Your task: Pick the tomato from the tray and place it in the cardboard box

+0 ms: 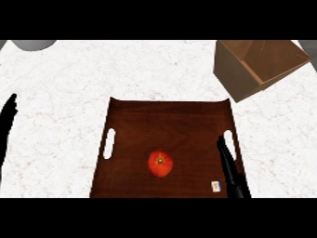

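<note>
Counter (71,93): white marbled top, fills the view and carries everything below.

Tray (164,121): dark brown wood, rectangular, with a slot handle cut in each short side. It lies in front of the right hand and runs away from it toward the far side of the counter; the near right corner of the tray is under that hand.

Cardboard box (247,74): open at the top, brown, standing askew. It is well beyond the right hand, farther from the robot and slightly to the hand's right, off the tray's far right corner and apart from it.

Left hand (2,123): black, at the view's left edge, well left of the tray. Fingers straight and pointing up, not spread, nothing in them. Resting.

Right hand (231,169): black, coming in from the lower edge over the tray's right side, beside the right handle slot. Fingers straight and held together, pointing away from the robot. Holds nothing.

Grey round object (34,44): partly cut off at the far left corner of the counter, far from both hands. Cannot tell what it is.

Tomato (161,163): red-orange with a small green stem spot, lying on the tray floor to the left of the right hand, level with its fingers, apart from them. Not touched.

Small pale tag (216,186): on the tray, just left of the right hand's base.
</note>
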`<move>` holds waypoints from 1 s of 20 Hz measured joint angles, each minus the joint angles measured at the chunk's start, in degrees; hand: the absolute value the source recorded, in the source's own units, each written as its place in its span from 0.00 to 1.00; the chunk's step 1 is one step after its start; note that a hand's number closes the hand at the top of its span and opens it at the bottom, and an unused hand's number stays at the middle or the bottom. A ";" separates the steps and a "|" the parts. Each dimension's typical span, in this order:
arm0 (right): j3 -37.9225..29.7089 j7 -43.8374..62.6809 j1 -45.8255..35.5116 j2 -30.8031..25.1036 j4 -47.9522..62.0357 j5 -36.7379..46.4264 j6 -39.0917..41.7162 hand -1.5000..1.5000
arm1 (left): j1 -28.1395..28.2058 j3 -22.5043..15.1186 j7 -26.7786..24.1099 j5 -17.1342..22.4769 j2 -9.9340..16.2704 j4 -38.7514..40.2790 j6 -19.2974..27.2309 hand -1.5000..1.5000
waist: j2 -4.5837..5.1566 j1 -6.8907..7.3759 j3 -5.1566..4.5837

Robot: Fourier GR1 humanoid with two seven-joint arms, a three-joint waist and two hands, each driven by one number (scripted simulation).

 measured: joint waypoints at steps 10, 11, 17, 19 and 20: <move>3.83 30.80 -7.02 -10.41 -8.75 15.89 18.45 0.00 | -1.95 -0.24 0.06 -1.10 -0.48 1.28 -0.68 0.50 | 0.13 0.72 -0.16; 4.03 33.89 -8.48 -10.69 -9.41 16.19 21.44 0.00 | -1.83 -0.49 0.18 -1.34 -0.69 0.80 -0.57 0.50 | 0.12 0.89 -0.14; 5.43 50.41 -18.24 -5.95 -10.33 15.39 37.05 0.00 | -2.04 0.48 -0.66 -1.43 -0.74 1.55 -1.50 0.50 | 0.18 1.09 -0.06; 5.53 53.63 -19.79 -3.90 -9.98 14.85 40.32 0.00 | -1.65 1.02 -0.68 -1.61 -0.89 1.28 -1.80 0.50 | 0.15 0.98 -0.02; 5.13 55.22 -21.71 -2.30 -8.31 14.83 41.55 0.00 | -1.16 1.09 -0.16 -1.56 -0.76 0.09 -2.13 0.50 | 0.14 1.09 0.00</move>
